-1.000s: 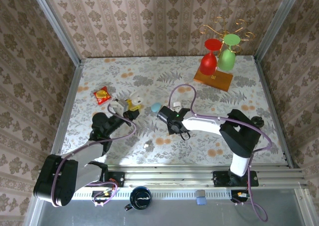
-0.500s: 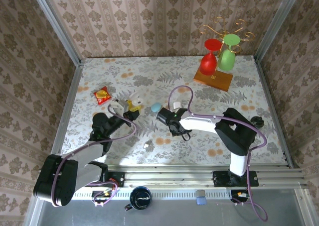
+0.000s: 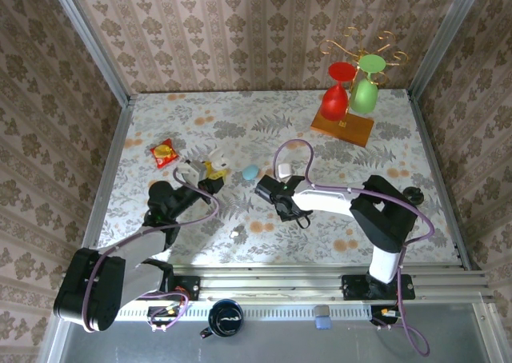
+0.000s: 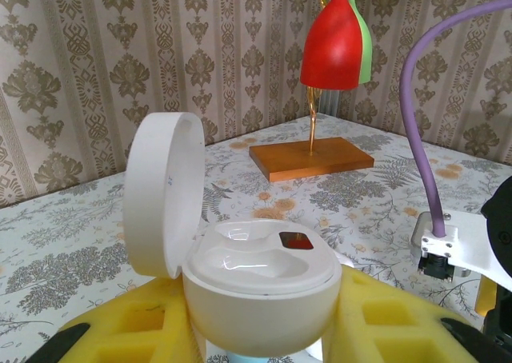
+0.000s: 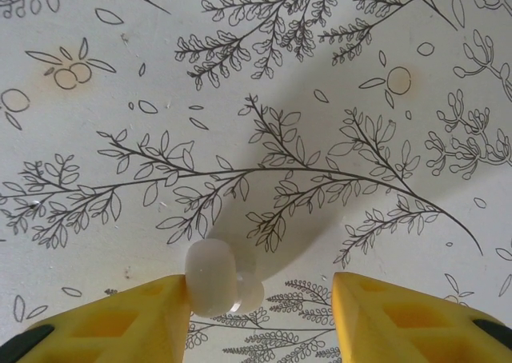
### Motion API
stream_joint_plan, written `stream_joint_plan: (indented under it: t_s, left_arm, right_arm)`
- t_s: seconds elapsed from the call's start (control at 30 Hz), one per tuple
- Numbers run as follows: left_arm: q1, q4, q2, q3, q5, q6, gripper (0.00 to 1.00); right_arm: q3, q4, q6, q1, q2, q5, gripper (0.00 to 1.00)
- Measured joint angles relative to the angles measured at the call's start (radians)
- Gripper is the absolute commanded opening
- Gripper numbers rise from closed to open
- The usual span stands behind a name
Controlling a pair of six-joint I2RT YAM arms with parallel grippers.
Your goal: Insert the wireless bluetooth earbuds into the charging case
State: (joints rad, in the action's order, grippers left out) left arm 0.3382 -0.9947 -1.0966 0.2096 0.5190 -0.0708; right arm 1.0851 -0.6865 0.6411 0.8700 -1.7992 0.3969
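Floral table, glass rack at its far right corner. left gripper toward the left edge, yellow fingers clamped on the charging case, which sits upright with its lid flipped up. right gripper over mid-table, pointing down, jaws apart. One earbud touches just one finger pad, the other finger clear of it. second earbud lies loose toward the near edge.
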Motion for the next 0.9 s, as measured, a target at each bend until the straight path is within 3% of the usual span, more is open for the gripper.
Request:
stream_joint_plan:
  t_s: [0.63, 0.9]
  left_arm:
    - [-0.069, 0.030, 0.026, -0.014, -0.011, -0.001, 0.17]
    - [-0.072, 0.029, 0.024, -0.014, -0.011, -0.001, 0.17]
  right_arm:
    - [0.225, -0.198, -0.048, 0.111, -0.170, 0.217, 0.50]
    - [0.245, -0.246, -0.086, 0.115, -0.219, 0.248, 0.42]
